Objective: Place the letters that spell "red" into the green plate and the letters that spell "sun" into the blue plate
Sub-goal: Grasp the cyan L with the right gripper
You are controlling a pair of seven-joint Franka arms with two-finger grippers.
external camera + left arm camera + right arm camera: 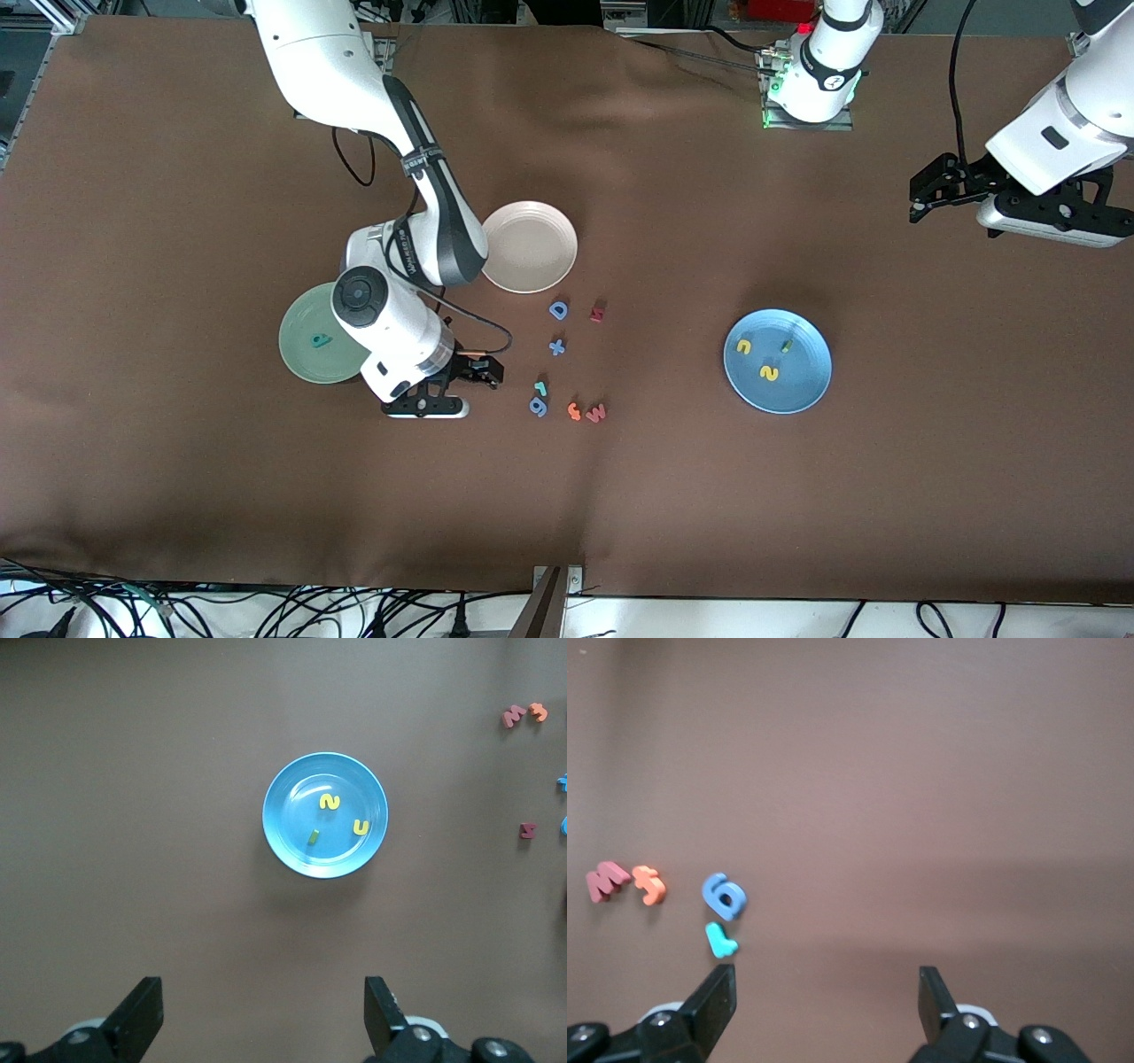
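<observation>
- Right end effector (pixel 468 372) hangs low over the bench (pixel 177 461), just beside the green plate (pixel 306 354), fingers spread apart with nothing between them.
- From its wrist camera the teal "r" (pixel 722 942) lies just ahead of one finger (pixel 713 1001), with a blue "g" (pixel 725 896) touching or nearly touching it.
- Out from there, an orange "f" (pixel 574 410) and a red "w" (pixel 597 413) sit side by side, toward the left arm's end from the "r".
- A blue plus sign (pixel 556 347), a blue capital D (pixel 558 310) and a small dark-red piece (pixel 598 311) lie farther from the front camera, near the cream-white plate (pixel 532 246).
- Green plate holds a teal "d" (pixel 321 340); no orange "e" shows anywhere, though the arm covers part of that plate.
- Blue plate (pixel 778 361) carries two yellow letters, the "u" (pixel 770 373) and the "n" (pixel 744 346), plus an olive-green piece on edge, so "sun" looks finished.
- Left end effector (pixel 926 190) waits high over the left arm's end of the bench, fingers wide and empty.
- My read: the step in hand is fetching the "r" for "red".
- Next move calls for sliding over the "r", lining the fingers across its stem and staying clear of the "g" crowding it.
- Risk: pinching both letters together.
</observation>
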